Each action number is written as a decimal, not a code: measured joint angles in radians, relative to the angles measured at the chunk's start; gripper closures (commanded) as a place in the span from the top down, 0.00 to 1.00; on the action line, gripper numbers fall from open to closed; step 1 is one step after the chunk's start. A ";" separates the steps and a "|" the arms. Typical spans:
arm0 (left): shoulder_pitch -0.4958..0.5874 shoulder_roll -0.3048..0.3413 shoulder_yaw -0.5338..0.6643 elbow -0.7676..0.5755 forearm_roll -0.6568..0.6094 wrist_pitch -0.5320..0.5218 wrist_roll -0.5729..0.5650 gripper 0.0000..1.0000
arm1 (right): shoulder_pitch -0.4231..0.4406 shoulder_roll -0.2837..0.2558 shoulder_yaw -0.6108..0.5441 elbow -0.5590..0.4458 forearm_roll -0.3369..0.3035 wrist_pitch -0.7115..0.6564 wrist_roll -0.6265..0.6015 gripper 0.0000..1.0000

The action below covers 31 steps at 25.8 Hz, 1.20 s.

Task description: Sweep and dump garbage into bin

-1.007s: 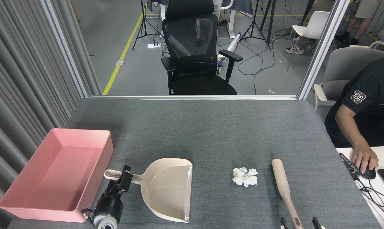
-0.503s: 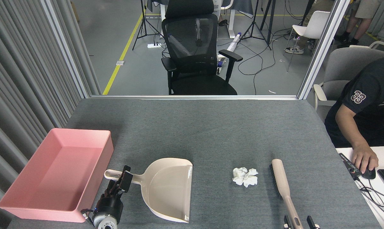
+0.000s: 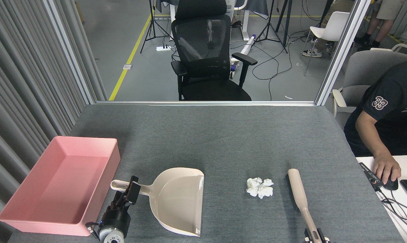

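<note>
**Bench inventory: sweeping set, one of each**

Readable writing: the number "33" on the sleeve of the person seated at your right; nothing on the tools can be read.

Count on your grey bench: one pink bin, one beige dustpan, one brush, one white wad of garbage.

Your left gripper has its fingers clenched on the dustpan handle, just beside the bin's right wall. Your right gripper sits at the bottom edge with its fingers closed around the brush handle.

The garbage lies between the dustpan's open mouth and the brush head, touching neither. The bin stands empty at the bench's left edge. The far half of your bench is bare felt.
</note>
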 measured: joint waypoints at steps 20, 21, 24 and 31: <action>0.003 0.002 0.000 0.000 -0.002 0.000 -0.002 0.99 | 0.016 0.003 0.003 -0.005 -0.020 -0.026 -0.002 0.12; 0.003 0.002 0.000 0.000 -0.002 0.000 -0.004 0.99 | 0.016 0.003 0.003 -0.006 -0.022 -0.027 -0.002 0.12; 0.003 0.002 0.000 0.002 -0.003 0.000 -0.010 0.99 | 0.016 0.003 0.002 -0.009 -0.024 -0.027 0.000 0.12; -0.020 0.001 0.003 0.049 -0.002 -0.009 -0.007 0.98 | 0.017 0.007 0.000 -0.013 -0.024 -0.029 -0.004 0.12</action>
